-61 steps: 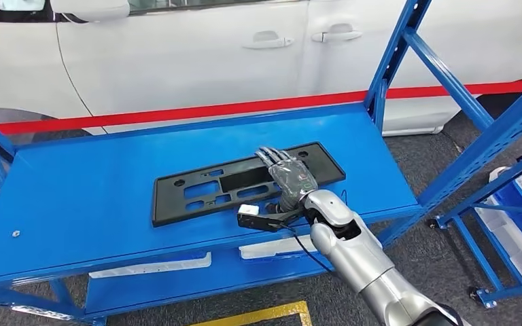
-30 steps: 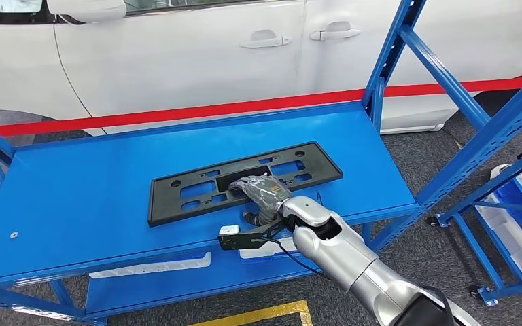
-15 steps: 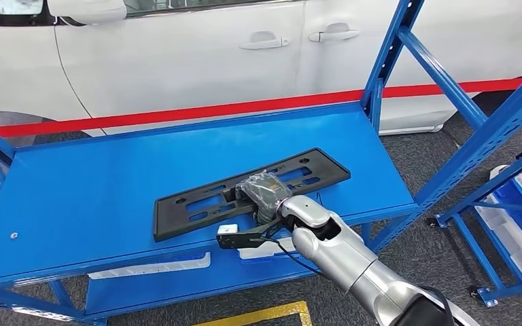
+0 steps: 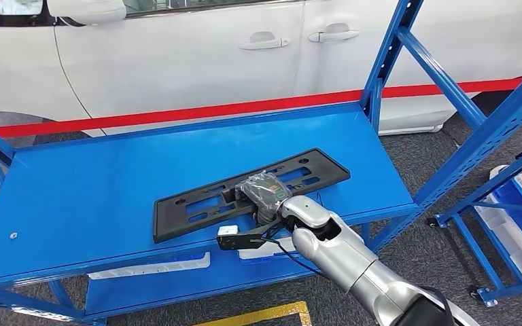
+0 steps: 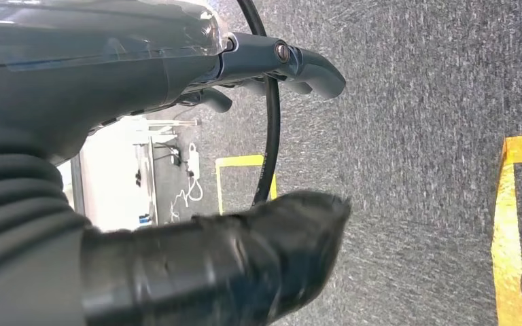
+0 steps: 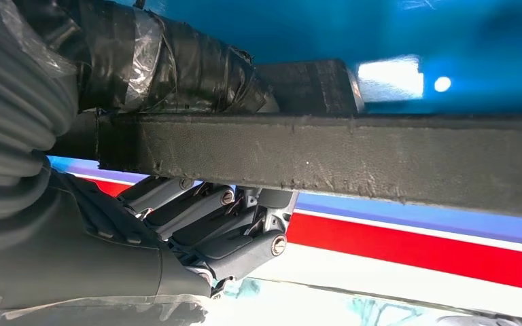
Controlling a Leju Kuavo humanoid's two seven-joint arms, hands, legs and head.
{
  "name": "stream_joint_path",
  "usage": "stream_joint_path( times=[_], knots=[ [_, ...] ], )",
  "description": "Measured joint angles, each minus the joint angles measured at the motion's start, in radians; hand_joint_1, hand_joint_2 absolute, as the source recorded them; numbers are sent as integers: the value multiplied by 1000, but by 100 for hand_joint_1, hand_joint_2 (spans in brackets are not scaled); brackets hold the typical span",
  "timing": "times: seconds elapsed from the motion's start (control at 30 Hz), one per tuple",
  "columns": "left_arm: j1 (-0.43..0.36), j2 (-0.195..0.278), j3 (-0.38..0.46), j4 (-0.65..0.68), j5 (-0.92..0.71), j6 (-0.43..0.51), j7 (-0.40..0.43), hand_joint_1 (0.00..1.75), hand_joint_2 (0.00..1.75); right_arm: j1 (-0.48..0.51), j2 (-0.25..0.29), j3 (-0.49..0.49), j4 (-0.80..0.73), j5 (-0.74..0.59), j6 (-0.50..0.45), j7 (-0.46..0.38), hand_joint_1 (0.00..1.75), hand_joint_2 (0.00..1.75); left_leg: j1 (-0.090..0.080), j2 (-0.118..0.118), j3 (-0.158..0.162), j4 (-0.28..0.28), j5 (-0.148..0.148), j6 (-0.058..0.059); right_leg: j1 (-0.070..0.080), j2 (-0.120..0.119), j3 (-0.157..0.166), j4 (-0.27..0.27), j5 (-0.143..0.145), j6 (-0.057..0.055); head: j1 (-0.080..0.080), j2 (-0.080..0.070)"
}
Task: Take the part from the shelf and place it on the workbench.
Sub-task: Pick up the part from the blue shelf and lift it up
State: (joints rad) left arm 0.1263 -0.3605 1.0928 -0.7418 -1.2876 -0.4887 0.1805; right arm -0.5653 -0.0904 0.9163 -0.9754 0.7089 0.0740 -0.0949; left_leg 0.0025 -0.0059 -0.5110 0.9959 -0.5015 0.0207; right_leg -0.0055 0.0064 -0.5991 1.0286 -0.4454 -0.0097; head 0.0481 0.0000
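Right hand [image 4: 264, 191]: we are grasping the black part [image 4: 197, 204] mid-length | part tilting on blue shelf [image 4: 75, 197] | left hand [image 5: 177, 68]: released, hanging above floor

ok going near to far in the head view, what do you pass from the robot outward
right arm → right hand gripping the black plastic part → far half of the blue shelf → red strip → white car
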Motion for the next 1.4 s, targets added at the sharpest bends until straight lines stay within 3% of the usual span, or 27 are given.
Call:
stream_joint_path(
  times=[0.23, 0.33, 0.43, 0.6, 0.83, 0.97, 1.1, 1.17, 1.27, 1.3, 1.33, 1.4],
  knots=[
    [-6, 0, 14, 3, -4, 10, -5, 0, 175, 3, 0, 0, 0, 1, -10, -1, 175, 175, 0, 0, 1, 0, 0, 0, 0, 0, 0, 0, 0, 0, 0, 0],
    [-8, 0, 19, 8, -11, 40, -25, 0, 175, 26, -1, -5, -23, 25, -80, -6, 175, 175, 0, 0, 1, 0, 0, 0, 0, 0, 0, 0, 0, 0, 0, 0],
    [-9, 0, 23, 16, -13, 73, -25, 0, 175, 66, -4, -29, -103, 53, -152, -16, 175, 175, 0, 0, 0, 0, 0, 0, 0, -1, -1, 0, 0, 0, 0, 0],
    [-8, 0, 21, 33, -9, 94, -5, 0, 175, 114, -11, -113, -311, 74, -179, -19, 175, 175, 0, 0, -1, 0, 0, -1, 0, 0, -2, 0, 0, 0, 0, 0],
    [-8, 0, 14, 41, -30, 109, 4, 0, 175, 165, -18, -173, -485, 131, -260, -51, 175, 175, -2, 0, -3, 6, -3, 2, -2, -1, -2, -1, 0, 1, 0, 0],
    [-9, 0, 12, 43, -39, 117, 2, 0, 175, 185, -22, -184, -552, 152, -291, -55, 175, 175, -3, 0, -7, 11, -5, 7, -3, 0, -2, -1, 1, 5, 0, 0],
    [-9, 0, 11, 44, -43, 117, 1, 0, 175, 194, -26, -187, -585, 158, -292, -55, 175, 175, -1, 1, -5, 3, 2, 18, -4, 0, -1, -2, 3, 17, 0, 0],
    [-9, -1, 11, 44, -43, 117, 1, 0, 175, 196, -28, -189, -595, 159, -292, -55, 175, 175, 6, 5, 2, -12, 14, 28, -4, -1, -18, 39, -29, 24, 1, 0],
    [-9, -2, 11, 47, -48, 117, -1, 0, 175, 203, -34, -191, -599, 169, -302, -60, 175, 175, 8, 10, 0, -12, 22, 33, -9, -1, -103, 226, -126, 33, 1, 0],
    [-9, -2, 11, 48, -53, 116, -4, 0, 175, 206, -37, -191, -599, 178, -311, -64, 175, 175, 8, 10, -2, -9, 21, 32, -12, -1, -124, 270, -136, 36, 1, 0],
    [-10, -2, 11, 49, -60, 116, -8, 0, 175, 209, -40, -191, -599, 188, -321, -69, 175, 175, 8, 10, -5, -5, 19, 31, -14, -2, -127, 277, -124, 38, 1, 0],
    [-10, -2, 11, 51, -76, 114, -20, 0, 175, 211, -46, -191, -604, 204, -340, -75, 175, 175, 10, 8, -6, 5, 12, 24, -21, -4, -78, 180, -57, 41, 1, 0]
  ],
)
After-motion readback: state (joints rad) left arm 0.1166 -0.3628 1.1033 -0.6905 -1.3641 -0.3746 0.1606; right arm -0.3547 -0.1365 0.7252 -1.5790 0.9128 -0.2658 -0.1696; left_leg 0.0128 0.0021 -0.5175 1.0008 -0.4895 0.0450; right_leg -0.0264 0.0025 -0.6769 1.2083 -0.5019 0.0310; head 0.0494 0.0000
